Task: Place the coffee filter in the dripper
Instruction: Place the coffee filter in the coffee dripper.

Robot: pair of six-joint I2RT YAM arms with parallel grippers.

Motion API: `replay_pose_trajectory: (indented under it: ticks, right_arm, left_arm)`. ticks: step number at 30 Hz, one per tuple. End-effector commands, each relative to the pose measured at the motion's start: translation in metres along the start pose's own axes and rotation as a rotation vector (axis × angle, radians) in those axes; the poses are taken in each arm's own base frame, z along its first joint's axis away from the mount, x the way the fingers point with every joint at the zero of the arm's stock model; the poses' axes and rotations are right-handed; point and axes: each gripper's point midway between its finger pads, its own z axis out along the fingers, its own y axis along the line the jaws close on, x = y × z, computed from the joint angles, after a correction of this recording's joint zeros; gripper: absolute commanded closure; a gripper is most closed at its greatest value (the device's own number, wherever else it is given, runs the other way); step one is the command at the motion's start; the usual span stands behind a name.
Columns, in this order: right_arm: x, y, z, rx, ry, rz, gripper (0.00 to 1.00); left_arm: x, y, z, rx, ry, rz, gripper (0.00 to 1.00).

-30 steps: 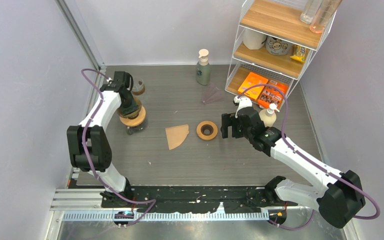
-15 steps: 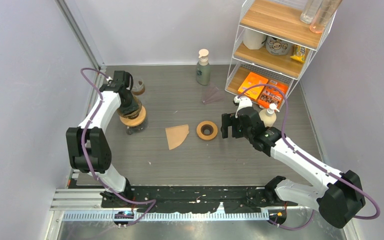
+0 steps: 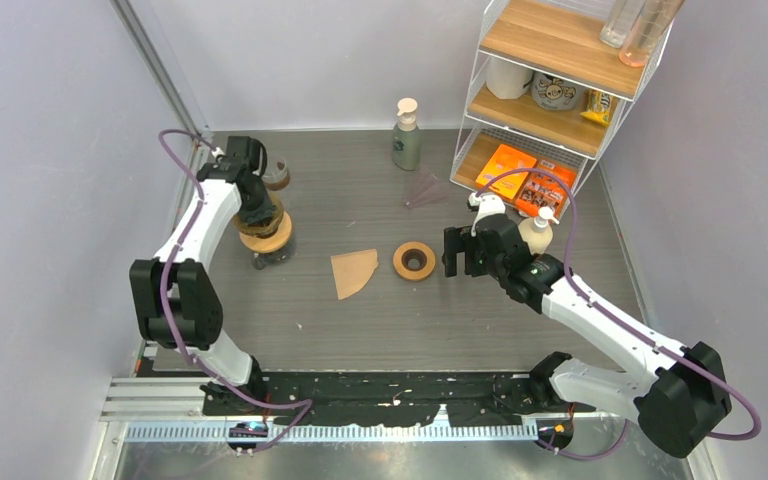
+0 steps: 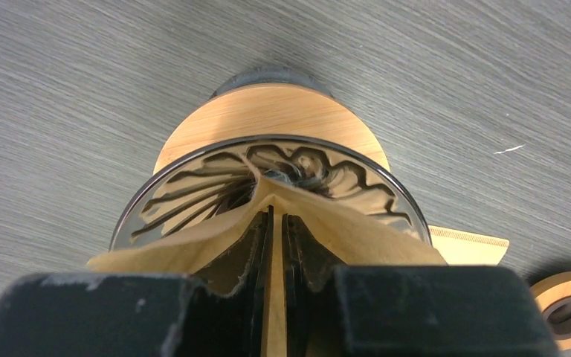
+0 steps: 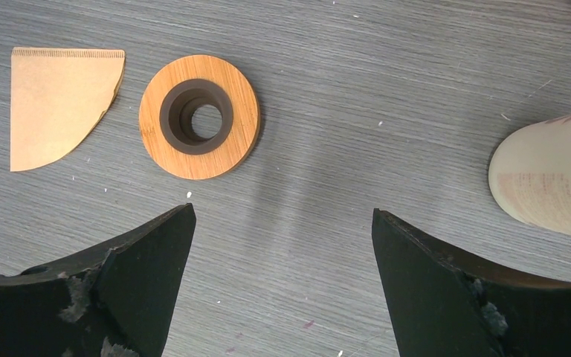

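We hold the coffee filter [image 4: 357, 234] pinched in our left end effector [image 4: 276, 217], its tip inside the dripper [image 4: 186, 195]. Our right end effector [image 5: 282, 223] gapes wide, empty.

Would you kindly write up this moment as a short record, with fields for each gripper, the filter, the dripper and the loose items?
Left gripper: shut on the coffee filter, directly above the dripper
Coffee filter: folded, tip reaching into the dripper's mouth, not released
Dripper: upright, ribbed glass cone on a wooden collar
Right gripper: open, empty, hovering over the table
Loose items: second filter lying flat beside a wooden ring, not touching it; bottle off to the right
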Motion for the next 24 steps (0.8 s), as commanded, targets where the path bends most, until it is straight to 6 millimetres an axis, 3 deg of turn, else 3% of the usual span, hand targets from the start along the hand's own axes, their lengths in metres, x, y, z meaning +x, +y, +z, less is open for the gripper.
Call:
replay_pose_trajectory:
  ticks: [1, 10, 17, 20, 24]
  right_arm:
    - [-0.015, -0.001, -0.006, 0.009, -0.052, 0.007, 0.05]
    - [-0.016, -0.003, -0.007, 0.017, -0.056, 0.008, 0.05]
    - [-0.019, -0.006, -0.01, 0.03, -0.074, 0.009, 0.04]
    - [-0.021, -0.007, -0.012, 0.032, -0.085, 0.012, 0.05]
    - [-0.024, -0.008, -0.014, 0.034, -0.107, 0.016, 0.05]
  left_arm:
    - [-0.024, 0.0, -0.034, 0.015, -0.11, 0.0, 0.84]
    - [-0.031, 0.004, -0.063, 0.035, -0.188, -0.013, 0.83]
    - [-0.035, -0.001, -0.117, 0.147, -0.354, -0.034, 0.73]
    - [-0.032, -0.011, -0.144, 0.281, -0.443, -0.034, 0.55]
    - [-0.018, -0.034, -0.181, 0.535, -0.574, 0.023, 0.04]
